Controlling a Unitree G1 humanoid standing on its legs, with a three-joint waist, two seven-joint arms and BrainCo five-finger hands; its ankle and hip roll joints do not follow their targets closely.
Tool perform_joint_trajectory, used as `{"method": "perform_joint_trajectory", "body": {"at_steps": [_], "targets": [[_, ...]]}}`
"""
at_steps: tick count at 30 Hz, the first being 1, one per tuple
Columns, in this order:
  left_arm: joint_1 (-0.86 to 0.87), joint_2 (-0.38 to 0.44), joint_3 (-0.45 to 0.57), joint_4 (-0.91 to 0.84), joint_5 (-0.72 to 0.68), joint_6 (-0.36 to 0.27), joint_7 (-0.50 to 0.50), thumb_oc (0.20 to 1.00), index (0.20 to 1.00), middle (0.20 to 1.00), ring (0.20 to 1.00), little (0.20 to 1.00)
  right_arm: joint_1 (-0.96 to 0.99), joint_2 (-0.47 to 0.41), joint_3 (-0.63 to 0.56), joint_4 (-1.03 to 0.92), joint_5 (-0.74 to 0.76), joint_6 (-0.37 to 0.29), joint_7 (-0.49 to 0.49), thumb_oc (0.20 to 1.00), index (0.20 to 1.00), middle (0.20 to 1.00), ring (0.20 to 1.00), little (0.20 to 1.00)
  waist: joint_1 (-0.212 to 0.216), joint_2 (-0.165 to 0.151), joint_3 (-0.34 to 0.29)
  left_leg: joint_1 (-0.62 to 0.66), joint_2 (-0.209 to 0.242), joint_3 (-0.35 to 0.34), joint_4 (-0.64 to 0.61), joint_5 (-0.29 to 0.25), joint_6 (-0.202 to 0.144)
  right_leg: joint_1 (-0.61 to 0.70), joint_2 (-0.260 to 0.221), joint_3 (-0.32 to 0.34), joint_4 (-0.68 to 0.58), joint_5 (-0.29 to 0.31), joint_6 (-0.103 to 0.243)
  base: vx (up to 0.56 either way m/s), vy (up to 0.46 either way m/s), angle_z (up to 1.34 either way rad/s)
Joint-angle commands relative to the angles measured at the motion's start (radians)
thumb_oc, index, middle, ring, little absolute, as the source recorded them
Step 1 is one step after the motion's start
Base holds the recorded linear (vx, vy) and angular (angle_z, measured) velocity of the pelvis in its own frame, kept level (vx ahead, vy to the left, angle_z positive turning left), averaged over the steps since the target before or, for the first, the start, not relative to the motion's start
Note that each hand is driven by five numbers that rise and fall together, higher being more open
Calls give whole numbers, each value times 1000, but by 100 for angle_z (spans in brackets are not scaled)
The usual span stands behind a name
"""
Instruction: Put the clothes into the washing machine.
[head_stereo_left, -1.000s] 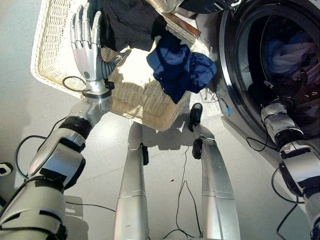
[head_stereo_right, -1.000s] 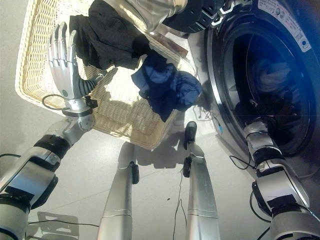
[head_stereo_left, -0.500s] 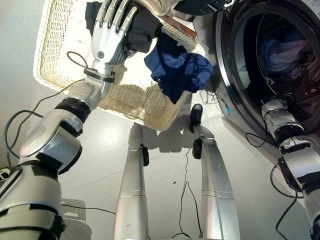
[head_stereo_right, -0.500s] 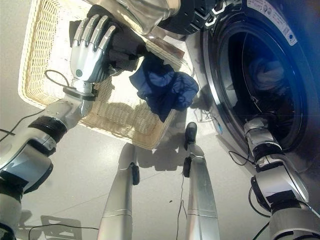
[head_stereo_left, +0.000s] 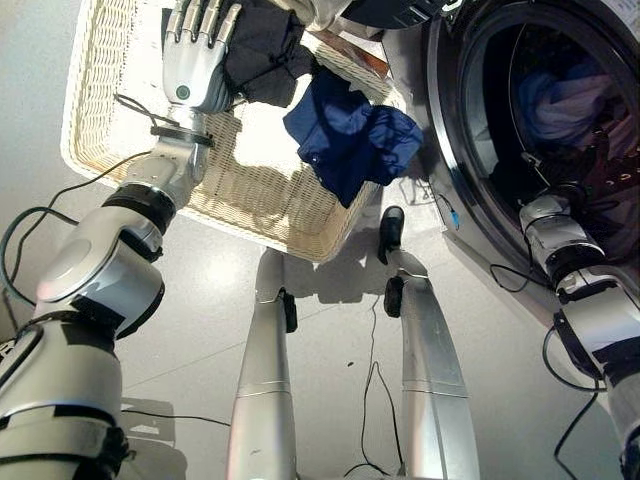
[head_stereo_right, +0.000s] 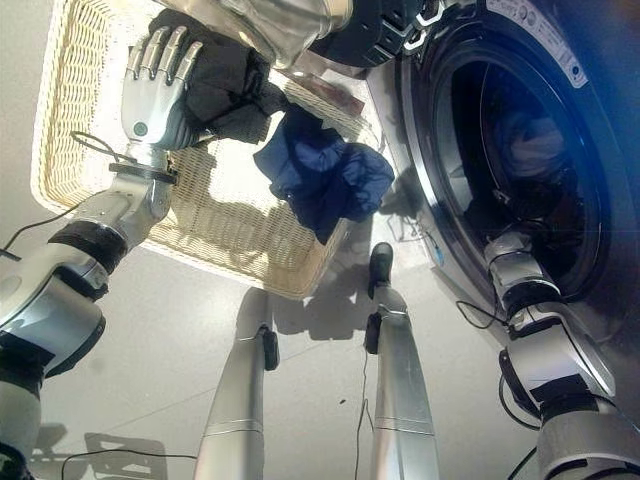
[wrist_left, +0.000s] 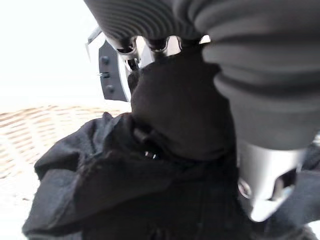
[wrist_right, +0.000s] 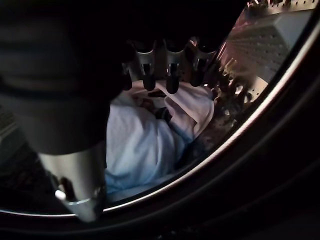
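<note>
While two garments wait in the cream wicker laundry basket (head_stereo_left: 100, 120), about halfway, at a guess. Leftmost, left hand (head_stereo_left: 192, 62) laid on the crumpled black garment (head_stereo_left: 262, 50) at the basket's far side, fingers fairly straight over the cloth; in the left wrist view, black fabric bunched under the palm, but cannot tell whether actually pinched. Just beside, draped over the basket's near-right rim, one dark blue garment (head_stereo_left: 350, 135), untouched. Further right, front-loading washing machine with round dark door opening (head_stereo_right: 430, 190), already holding pale blue-white clothes (wrist_right: 145, 140) in its perforated steel drum; number of pieces there unclear. Right hand (wrist_right: 165, 70) inside the drum, fingers relaxed and extended, holding nothing. Count: one basket, two garments outside, one machine. Left to do: lift black, then blue, across into the drum.
</note>
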Motion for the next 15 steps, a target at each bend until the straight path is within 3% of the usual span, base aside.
{"method": "perform_joint_trajectory", "body": {"at_steps": [1, 2, 3, 15], "targets": [[-65, -12, 69, 109, -63, 7, -53, 771, 771, 771, 771, 771, -44, -82, 46, 48, -12, -8, 1, 1000, 1000, 1000, 1000, 1000, -16, -9, -16, 7, -41, 53, 160, -194, 19, 101, 95, -37, -274, 177, 62, 0, 0, 0], [-64, -13, 70, 112, -73, 9, -72, 523, 523, 523, 523, 523, -47, -82, 47, 48, -12, -7, 3, 1000, 1000, 1000, 1000, 1000, -16, -10, -16, 7, -41, 53, 160, -194, 19, 101, 95, -37, -275, 177, 62, 0, 0, 0], [-60, -13, 72, 116, -75, 2, -89, 200, 200, 200, 200, 200, -46, -79, 48, 49, -14, -11, 2, 1000, 1000, 1000, 1000, 1000, -16, -11, -16, 8, -41, 54, 157, -193, 20, 101, 96, -37, -277, 178, 62, 0, 0, 0], [-34, 2, 91, 98, -121, -48, -157, 200, 200, 200, 200, 200, -40, -84, 38, 49, -8, -22, 5, 1000, 1000, 1000, 1000, 1000, -8, -10, -16, 7, -40, 46, 148, -191, 19, 103, 92, -42, -287, 182, 66, 0, 0, 0]]}}
